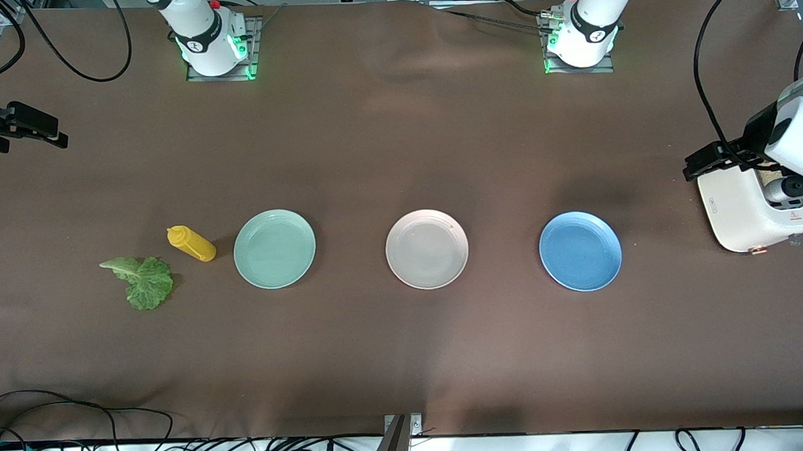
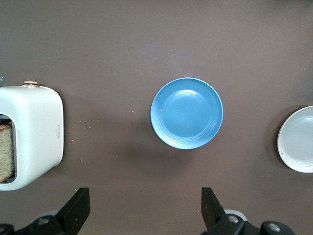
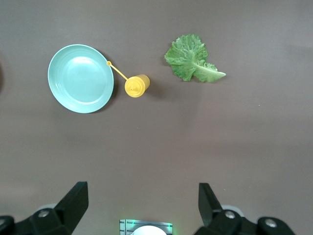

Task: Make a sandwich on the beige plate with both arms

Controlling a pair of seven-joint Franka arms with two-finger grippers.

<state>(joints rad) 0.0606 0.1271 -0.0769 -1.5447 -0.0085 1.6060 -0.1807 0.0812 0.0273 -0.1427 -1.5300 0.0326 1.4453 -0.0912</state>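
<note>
The beige plate (image 1: 427, 249) lies bare in the middle of the table, and its edge shows in the left wrist view (image 2: 298, 139). No sandwich is in view. A brown bread slice (image 2: 6, 152) stands in the slot of a white toaster (image 1: 753, 210). A green lettuce leaf (image 1: 143, 281) lies flat at the right arm's end, also seen from the right wrist (image 3: 191, 63). My left gripper (image 1: 696, 165) hangs open over the toaster's edge, and from its own wrist (image 2: 145, 205) nothing is between its fingers. My right gripper (image 1: 48, 136) is open and holds nothing, over the right arm's end (image 3: 143, 200).
A mint green plate (image 1: 274, 248) sits beside the beige one toward the right arm's end. A blue plate (image 1: 580, 250) sits toward the left arm's end. A yellow squeeze bottle (image 1: 191, 243) lies between the lettuce and the mint plate. Cables run along the table's near edge.
</note>
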